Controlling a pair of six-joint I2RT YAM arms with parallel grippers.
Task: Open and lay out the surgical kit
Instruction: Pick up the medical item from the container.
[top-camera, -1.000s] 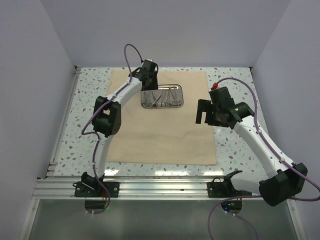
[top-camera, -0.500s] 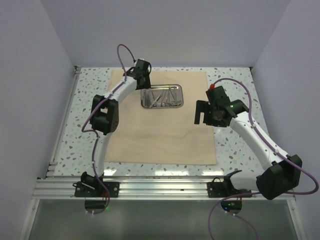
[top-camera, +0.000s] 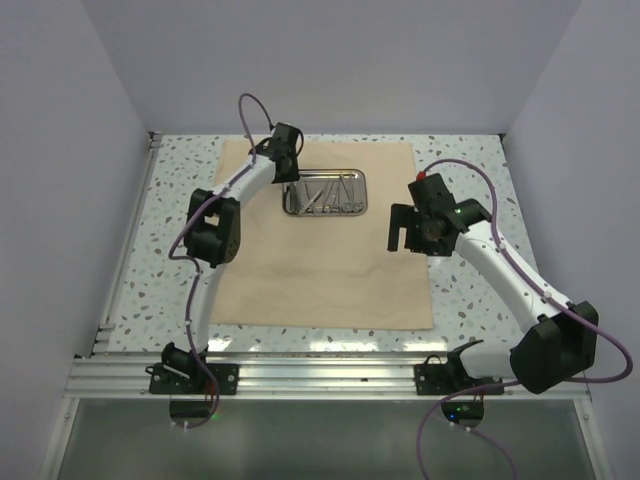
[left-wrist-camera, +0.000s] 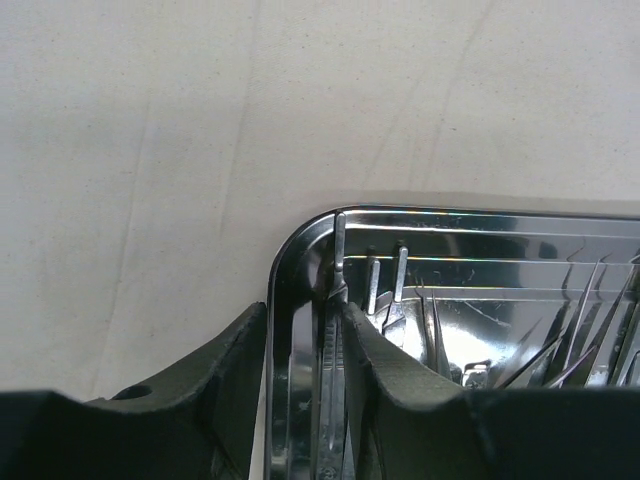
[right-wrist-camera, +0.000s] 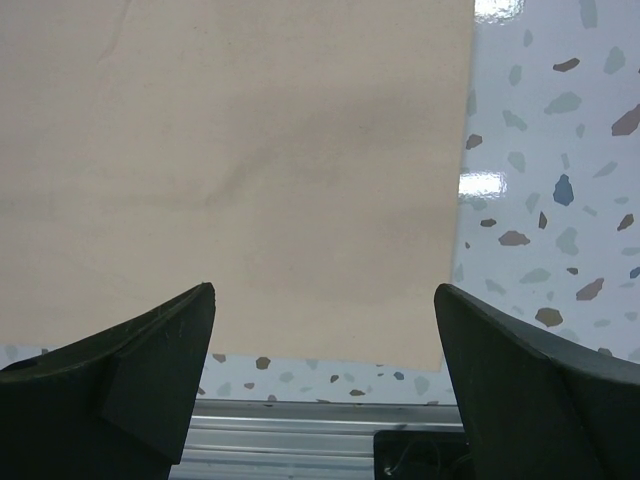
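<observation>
A speckled counter between pale walls carries the beige cloth wrap, spread flat, with the shiny steel tray on its far half holding thin silver tweezers and scissors. The left gripper has shifted since a second ago to the tray's left end, where its jaws have narrowed and now straddle the rim, one finger outside and one inside; I cannot tell whether they pinch it. The right gripper has barely moved above the cloth's right edge, its jaws still wide and holding nothing.
</observation>
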